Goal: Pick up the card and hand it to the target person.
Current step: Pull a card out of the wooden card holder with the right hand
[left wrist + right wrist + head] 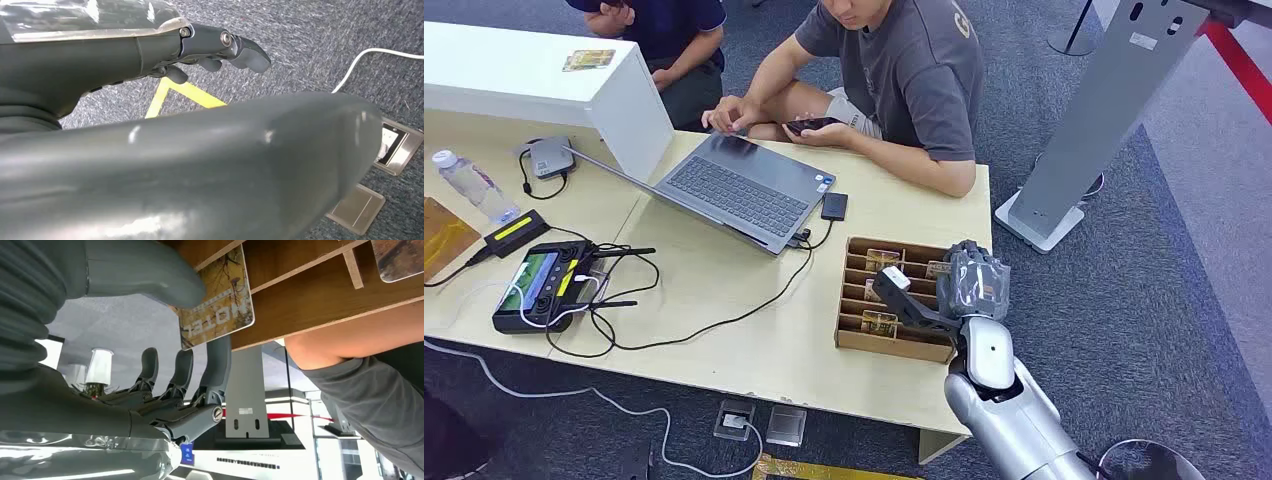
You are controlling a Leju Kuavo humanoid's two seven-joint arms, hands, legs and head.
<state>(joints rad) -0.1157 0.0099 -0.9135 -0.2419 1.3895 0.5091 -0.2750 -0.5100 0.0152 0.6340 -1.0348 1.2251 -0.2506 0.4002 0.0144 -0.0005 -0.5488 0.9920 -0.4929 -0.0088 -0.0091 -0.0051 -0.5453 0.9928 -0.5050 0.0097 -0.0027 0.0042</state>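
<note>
A wooden slotted box (pixel 856 335) stands near the table's front right edge, with several cards upright in its slots. My right hand (pixel 964 285) reaches into it from the right. In the right wrist view a brown card (pixel 220 305) printed HOTEL sticks out of a slot in the box (pixel 310 295), pinched between my thumb (pixel 145 270) and a finger (pixel 218 365). A person in a grey shirt (pixel 914 70) sits across the table holding a phone. My left hand (pixel 215 47) hangs over the carpet, holding nothing, fingers loosely apart.
An open laptop (pixel 734 185), a black hand-held controller (pixel 544 285) with tangled cables and a water bottle (pixel 469 185) lie left of the box. A second person (pixel 674 40) sits at the far left. A grey stand (pixel 1104 110) rises on the right. Floor sockets (pixel 395 145) lie below.
</note>
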